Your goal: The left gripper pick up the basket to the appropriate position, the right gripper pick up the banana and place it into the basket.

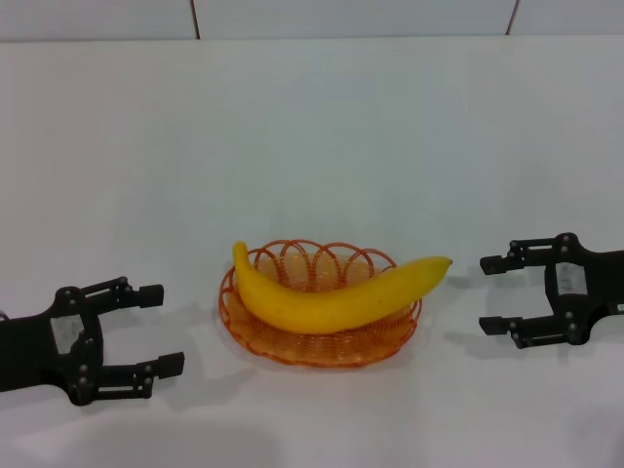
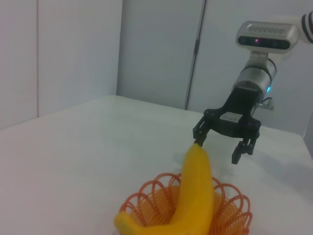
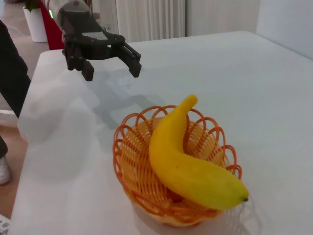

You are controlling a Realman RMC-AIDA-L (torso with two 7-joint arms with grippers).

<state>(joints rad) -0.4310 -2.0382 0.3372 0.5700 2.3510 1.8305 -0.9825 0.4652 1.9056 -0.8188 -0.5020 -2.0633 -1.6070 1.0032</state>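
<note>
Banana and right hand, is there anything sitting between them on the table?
Nothing visible. The banana already lies across the basket, and only bare table separates its tip from the open right hand. The left hand is open, on the basket's other side.

A plain white tabletop (image 1: 312,146) fills most of the scene. Beyond its far edge stands a pale panelled wall (image 1: 351,18). Off one corner, a red object (image 3: 55,34), a white pot (image 3: 34,22) and a dark-clothed person (image 3: 11,68) at the edge.
</note>
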